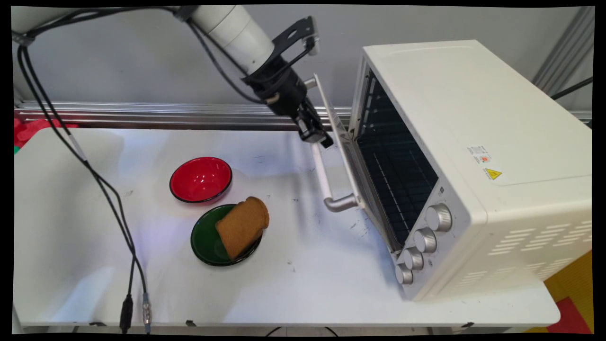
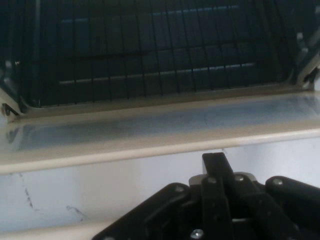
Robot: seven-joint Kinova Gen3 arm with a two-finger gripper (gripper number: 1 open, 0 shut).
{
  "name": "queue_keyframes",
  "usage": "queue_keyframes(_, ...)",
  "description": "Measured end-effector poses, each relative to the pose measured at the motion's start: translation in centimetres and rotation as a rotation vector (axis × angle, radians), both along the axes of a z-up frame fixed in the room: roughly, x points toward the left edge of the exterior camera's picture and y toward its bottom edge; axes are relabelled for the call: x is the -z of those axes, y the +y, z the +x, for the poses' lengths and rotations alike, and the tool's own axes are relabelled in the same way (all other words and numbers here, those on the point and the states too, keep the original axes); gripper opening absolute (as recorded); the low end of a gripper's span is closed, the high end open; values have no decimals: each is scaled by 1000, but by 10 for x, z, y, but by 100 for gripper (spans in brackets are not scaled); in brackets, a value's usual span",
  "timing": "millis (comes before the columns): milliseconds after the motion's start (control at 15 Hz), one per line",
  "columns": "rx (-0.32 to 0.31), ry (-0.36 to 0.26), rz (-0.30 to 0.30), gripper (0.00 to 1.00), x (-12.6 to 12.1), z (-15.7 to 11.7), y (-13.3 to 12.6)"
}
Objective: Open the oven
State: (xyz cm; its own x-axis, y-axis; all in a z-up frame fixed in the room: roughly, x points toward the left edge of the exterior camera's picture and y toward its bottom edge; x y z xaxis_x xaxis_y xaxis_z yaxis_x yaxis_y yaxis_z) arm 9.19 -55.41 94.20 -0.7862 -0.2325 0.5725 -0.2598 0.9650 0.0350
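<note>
My gripper is shut with nothing between its fingers. Its tip rests at the outer face of the white toaster oven's door, just beside the middle of the door handle. The door stands partly open and tilts out from the oven. In the hand view the joined fingertips point at the door's cream edge. Past that edge lie the glass pane and the dark wire rack inside. A cream strip at the bottom left of that view seems to be the handle.
A slice of brown toast lies tilted in a green bowl at mid table. A red bowl stands just behind it. Black cables hang down to the table's near left edge. The oven's knobs sit at the near end of its front.
</note>
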Motion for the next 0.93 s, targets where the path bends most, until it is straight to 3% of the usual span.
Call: queue_keyframes(933, 53, -16, -28, 0, 70, 60, 23)
